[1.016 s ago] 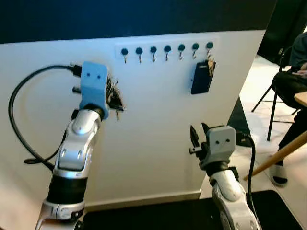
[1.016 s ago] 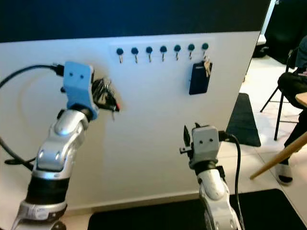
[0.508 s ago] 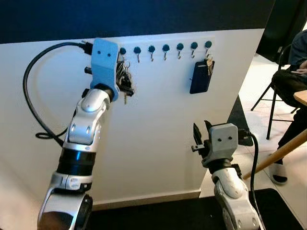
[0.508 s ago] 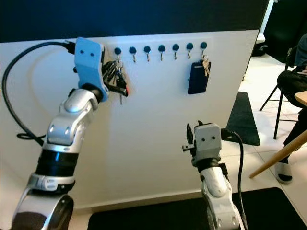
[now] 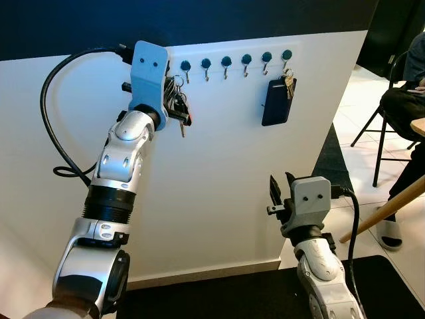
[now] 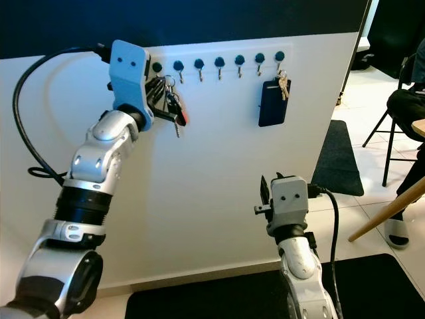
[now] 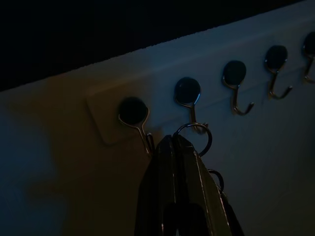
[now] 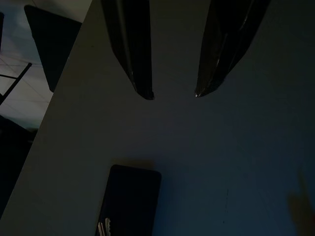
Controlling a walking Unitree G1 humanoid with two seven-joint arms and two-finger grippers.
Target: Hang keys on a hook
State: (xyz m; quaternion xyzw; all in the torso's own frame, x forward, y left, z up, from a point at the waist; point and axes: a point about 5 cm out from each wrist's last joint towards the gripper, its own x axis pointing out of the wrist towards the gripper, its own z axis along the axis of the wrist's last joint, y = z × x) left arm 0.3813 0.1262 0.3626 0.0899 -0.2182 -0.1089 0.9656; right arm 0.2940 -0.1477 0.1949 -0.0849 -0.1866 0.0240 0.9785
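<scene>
Keys (image 5: 178, 105), one bunch, hung long axis downward from a ring (image 7: 193, 135) raised to the left end of the hook rail (image 5: 232, 61) on the far white wall (image 5: 219, 186); the ring sat against the second hook (image 7: 189, 98). Left gripper (image 7: 174, 147) clenched on the bunch just below the ring, fingers pointed at the wall. First hook (image 7: 135, 115) stood just beside. Dark wallet (image 5: 275, 102) with other keys (image 5: 288, 84) hung from the rightmost hook. Right gripper (image 8: 172, 93) low at right, fingers parted, holding nothing. Seated person (image 5: 405, 106) and chair (image 5: 382, 133) far right.
</scene>
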